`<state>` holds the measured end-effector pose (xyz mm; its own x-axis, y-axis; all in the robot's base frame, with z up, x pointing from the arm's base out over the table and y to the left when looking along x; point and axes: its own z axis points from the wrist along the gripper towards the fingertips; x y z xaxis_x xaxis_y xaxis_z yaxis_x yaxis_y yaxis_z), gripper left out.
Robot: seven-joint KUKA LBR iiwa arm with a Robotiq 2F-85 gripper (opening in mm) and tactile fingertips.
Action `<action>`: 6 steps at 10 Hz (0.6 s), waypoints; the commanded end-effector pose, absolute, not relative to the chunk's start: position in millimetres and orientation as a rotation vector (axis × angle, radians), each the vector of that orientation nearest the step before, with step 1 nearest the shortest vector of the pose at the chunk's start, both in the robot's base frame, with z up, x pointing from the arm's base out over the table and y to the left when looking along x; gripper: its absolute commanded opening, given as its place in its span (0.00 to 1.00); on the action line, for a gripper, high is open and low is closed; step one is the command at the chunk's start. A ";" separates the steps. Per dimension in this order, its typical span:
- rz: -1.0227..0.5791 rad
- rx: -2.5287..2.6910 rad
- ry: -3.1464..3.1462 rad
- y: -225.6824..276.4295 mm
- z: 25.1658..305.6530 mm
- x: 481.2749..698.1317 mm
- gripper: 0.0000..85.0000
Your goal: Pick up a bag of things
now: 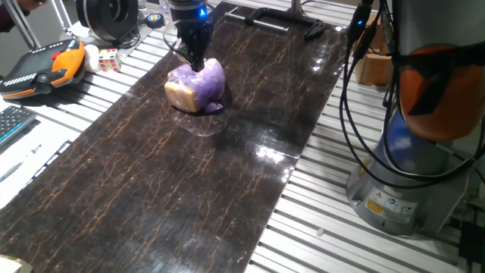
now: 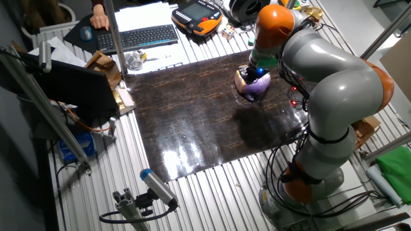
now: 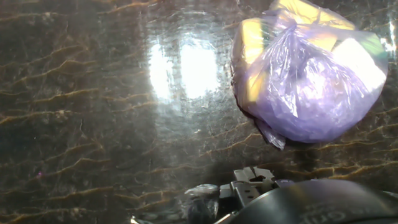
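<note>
Item: bag of things (image 1: 195,86), purple, lumpy, on the dark marbled table (image 1: 151,174) near its far end.

One fixed view: we see a tan block at the bag's left side and a twisted tail at its lower right.

The other fixed view: we see the whole arm (image 2: 327,77) bent over the table, wrist pointing down.

Hand view: we note yellow-green contents through the plastic.

Gripper (image 1: 197,61): held above the table beside the bag; the jaws are not clamped on it.
</note>
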<state>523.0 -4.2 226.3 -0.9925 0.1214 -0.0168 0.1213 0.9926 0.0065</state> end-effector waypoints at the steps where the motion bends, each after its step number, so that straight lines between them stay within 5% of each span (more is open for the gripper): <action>1: 0.011 0.191 3.117 -6.7 221.7 526.9 0.01; 6: 0.040 0.181 3.114 -28.1 207.1 553.7 0.01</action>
<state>553.7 -28.0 206.8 -0.9930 0.1166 -0.0207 0.1160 0.9929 0.0268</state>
